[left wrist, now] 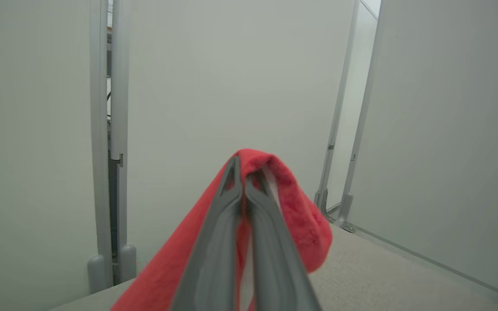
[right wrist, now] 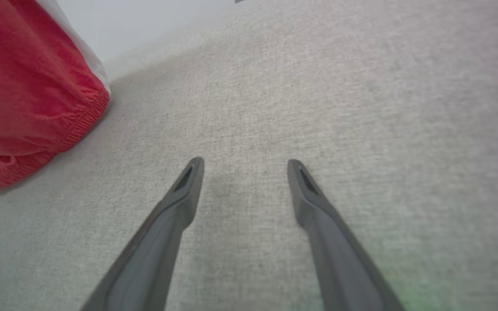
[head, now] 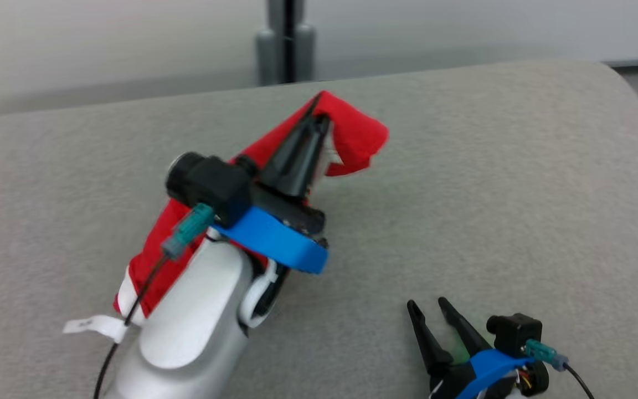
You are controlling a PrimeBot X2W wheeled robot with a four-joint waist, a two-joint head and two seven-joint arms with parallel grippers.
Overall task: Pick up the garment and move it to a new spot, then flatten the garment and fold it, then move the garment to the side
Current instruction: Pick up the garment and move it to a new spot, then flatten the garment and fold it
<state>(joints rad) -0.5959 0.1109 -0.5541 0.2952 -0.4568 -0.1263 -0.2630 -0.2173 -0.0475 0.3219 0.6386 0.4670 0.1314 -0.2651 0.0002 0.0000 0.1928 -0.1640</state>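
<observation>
Garment [head: 356, 136] drapes over the left gripper [head: 318, 113], pinched between its closed jaws (right gripper [head: 427, 305] gapes, well apart).

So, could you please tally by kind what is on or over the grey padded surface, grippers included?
Garments: 1, the red garment
Grippers: 2, the left gripper shut on the garment, the right gripper open and apart from it
Total: 3

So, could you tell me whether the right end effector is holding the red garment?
No, the right end effector stands open over the grey surface, apart from the red garment.
</observation>
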